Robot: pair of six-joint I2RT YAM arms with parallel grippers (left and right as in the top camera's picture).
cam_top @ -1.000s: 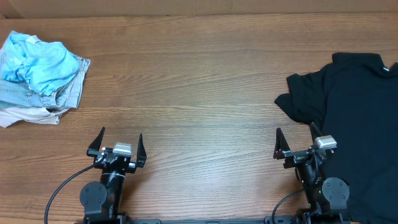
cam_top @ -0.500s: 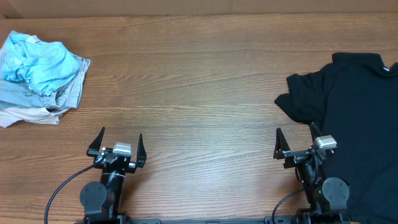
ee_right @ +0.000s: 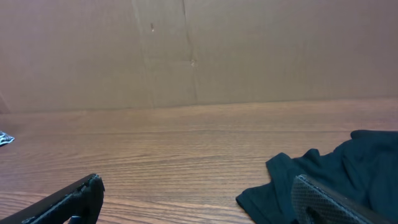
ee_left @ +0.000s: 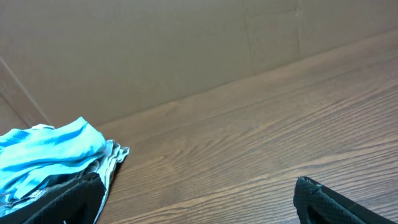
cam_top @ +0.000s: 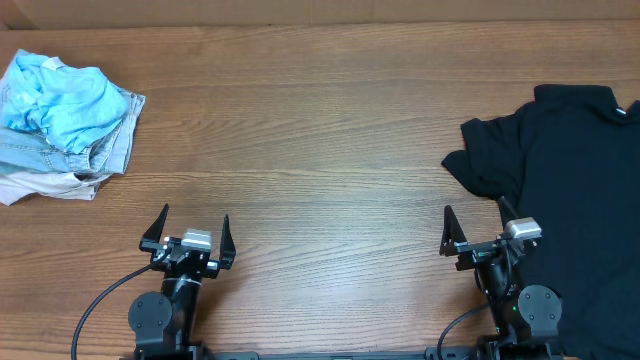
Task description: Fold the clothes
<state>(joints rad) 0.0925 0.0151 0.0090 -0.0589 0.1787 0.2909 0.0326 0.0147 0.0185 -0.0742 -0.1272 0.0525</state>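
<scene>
Lying crumpled: black T-shirt [cam_top: 580,180] right side, light-blue garment pile [cam_top: 62,108] left.

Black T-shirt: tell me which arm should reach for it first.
Right. The right gripper, open, sits just beside the black T-shirt. The left gripper, also open, is far to the other side, nearer the light-blue pile.

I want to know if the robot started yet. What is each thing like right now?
black T-shirt: unfolded, rumpled, lying loose on the right.
light blue clothes pile: crumpled heap, far left, nothing touching it.
left gripper: open, empty.
right gripper: open, empty.
</scene>
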